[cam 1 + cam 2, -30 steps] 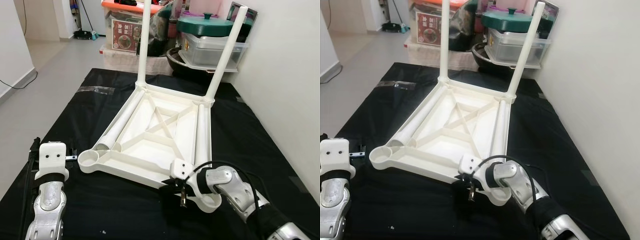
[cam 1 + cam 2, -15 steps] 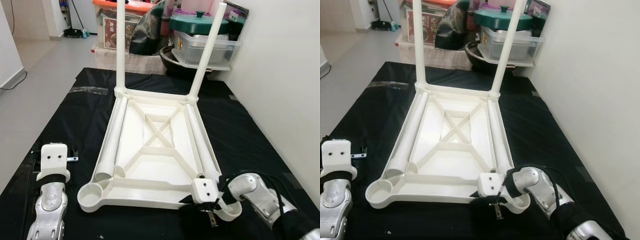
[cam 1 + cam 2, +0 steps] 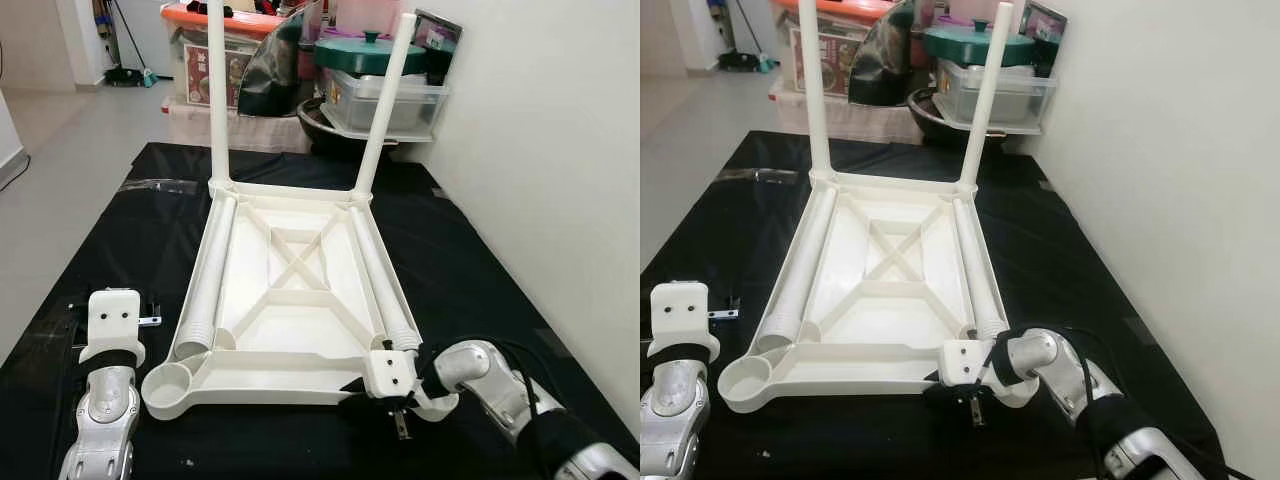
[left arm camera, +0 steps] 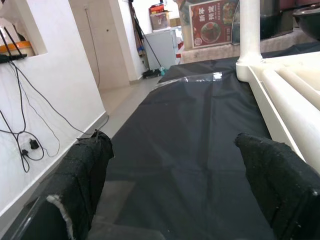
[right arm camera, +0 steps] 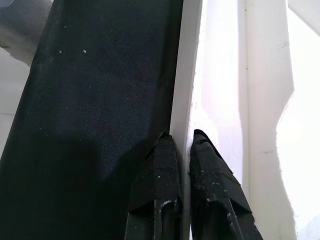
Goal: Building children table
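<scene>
The white table [image 3: 290,300] lies upside down on a black mat [image 3: 480,270], square to the robot, with two legs [image 3: 378,105] standing up from its far corners and two more legs [image 3: 385,290] lying loose inside the frame along its left and right sides. The near left socket [image 3: 168,385] is empty. The right gripper [image 3: 970,385] sits at the table's near right corner, and from its wrist camera the two black fingers [image 5: 207,170] are clenched on the thin near rim [image 5: 186,90], one finger outside over the mat and one inside the frame. The left gripper [image 4: 175,185] hangs spread and holding nothing, low over the mat just off the table's near left corner. To my eye the robot is dragging or straightening the table by that rim. The pinch is narrow and on smooth plastic, so a hard pull could make the fingers slip off, and a swing of the corner could roll the loose legs or tip the standing ones toward the bins [image 3: 385,90] at the mat's far edge.
</scene>
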Robot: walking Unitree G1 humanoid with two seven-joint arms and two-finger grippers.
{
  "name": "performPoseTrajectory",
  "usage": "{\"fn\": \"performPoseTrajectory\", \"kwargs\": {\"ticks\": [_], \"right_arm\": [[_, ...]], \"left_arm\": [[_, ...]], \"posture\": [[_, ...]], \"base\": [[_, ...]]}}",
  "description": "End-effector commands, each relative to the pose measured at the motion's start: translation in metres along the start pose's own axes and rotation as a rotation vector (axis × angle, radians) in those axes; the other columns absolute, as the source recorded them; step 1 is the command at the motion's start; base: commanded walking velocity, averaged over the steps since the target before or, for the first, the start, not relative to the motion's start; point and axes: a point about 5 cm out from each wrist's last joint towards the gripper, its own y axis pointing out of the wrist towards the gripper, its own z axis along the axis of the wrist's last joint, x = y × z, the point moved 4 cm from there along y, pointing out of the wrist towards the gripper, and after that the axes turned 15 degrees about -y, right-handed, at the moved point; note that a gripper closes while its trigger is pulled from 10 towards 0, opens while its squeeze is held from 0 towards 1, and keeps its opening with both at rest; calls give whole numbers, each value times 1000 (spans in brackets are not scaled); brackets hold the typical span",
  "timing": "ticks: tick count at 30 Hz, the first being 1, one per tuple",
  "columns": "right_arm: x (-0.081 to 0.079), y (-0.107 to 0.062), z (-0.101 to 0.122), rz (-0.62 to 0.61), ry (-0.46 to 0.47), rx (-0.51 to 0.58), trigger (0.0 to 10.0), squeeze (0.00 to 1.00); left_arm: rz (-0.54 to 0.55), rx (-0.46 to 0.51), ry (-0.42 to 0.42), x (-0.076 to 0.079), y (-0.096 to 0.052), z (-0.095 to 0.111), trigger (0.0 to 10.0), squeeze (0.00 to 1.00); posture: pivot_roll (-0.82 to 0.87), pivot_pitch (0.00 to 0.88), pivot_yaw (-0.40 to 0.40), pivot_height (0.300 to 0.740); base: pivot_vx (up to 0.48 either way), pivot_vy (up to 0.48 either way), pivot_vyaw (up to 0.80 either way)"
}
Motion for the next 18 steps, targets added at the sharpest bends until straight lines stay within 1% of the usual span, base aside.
{"fn": "performPoseTrajectory", "kwargs": {"ticks": [1, 2, 3, 4, 7, 8, 9, 11, 13, 18], "right_arm": [[5, 15, 21, 27, -129, 63, 0, 0], [10, 23, 28, 42, -176, 73, 0, 0], [13, 26, 30, 47, -191, 75, 0, 0], [13, 26, 30, 47, -191, 75, 0, 0], [21, 35, 37, 36, -202, 87, 0, 0], [21, 35, 37, 36, -202, 87, 0, 0], [25, 38, 39, 26, -201, 85, 0, 0], [31, 44, 42, 3, -196, 77, 0, 0], [40, 48, 44, -37, -164, 76, 0, 0], [51, 52, 46, -117, -108, 86, 0, 0]], "left_arm": [[-10, -6, -12, 6, -1, -2, 10000, 0], [-10, -7, -14, 7, -1, -3, 10000, 0], [-8, -6, -15, 7, -1, -2, 10000, 0], [-8, -6, -15, 7, -1, -2, 10000, 0], [-1, -4, -17, 5, -1, -2, 10000, 0], [-1, -4, -17, 5, -1, -2, 10000, 0], [0, -4, -16, 5, -1, -2, 10000, 0], [1, -4, -16, 4, -1, -2, 10000, 0], [-1, -4, -14, 4, -1, -2, 10000, 0], [-5, -3, -11, 4, -2, -2, 10000, 0]], "posture": [[115, 0, -142, 740], [122, 0, -148, 740], [125, 0, -152, 740], [125, 0, -152, 740], [128, 0, -157, 740], [128, 0, -157, 740], [128, 0, -156, 740], [128, 0, -156, 740], [135, 0, -156, 740], [132, 0, -150, 740]], "base": [[0, 0, 0], [0, 0, 0], [0, 0, 0], [0, 0, 0], [0, 0, 0], [0, 0, 0], [0, 0, 0], [0, 0, 0], [0, 0, 0], [0, 0, 0]]}}
